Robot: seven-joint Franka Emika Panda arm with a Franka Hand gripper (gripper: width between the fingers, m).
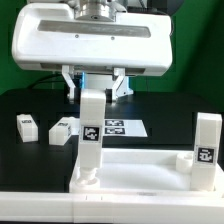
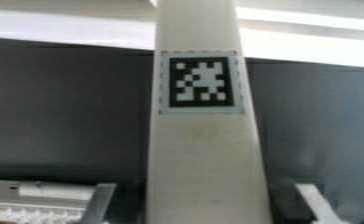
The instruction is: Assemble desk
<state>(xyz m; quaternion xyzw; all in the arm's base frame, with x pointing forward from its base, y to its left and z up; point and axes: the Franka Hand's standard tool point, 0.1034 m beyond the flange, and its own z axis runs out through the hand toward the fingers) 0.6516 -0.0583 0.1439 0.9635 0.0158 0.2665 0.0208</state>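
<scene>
White tabletop [image 1: 140, 172] lies in the foreground; bare black table [image 1: 175, 115] beyond, on the exterior view's right. Legs: four. Two upright, free leg in its corner socket, held leg [image 1: 92, 130] just above its own; two lying loose, outer leg [image 1: 27, 126], inner leg [image 1: 62, 130]. Pincer [image 1: 94, 93] part-closed, clamping held leg's top.

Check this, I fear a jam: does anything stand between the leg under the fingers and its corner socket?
Nothing visible does. The leg is held upright just above the corner socket of the tabletop, with the fingers at its top. The loose legs lie apart from it.
</scene>
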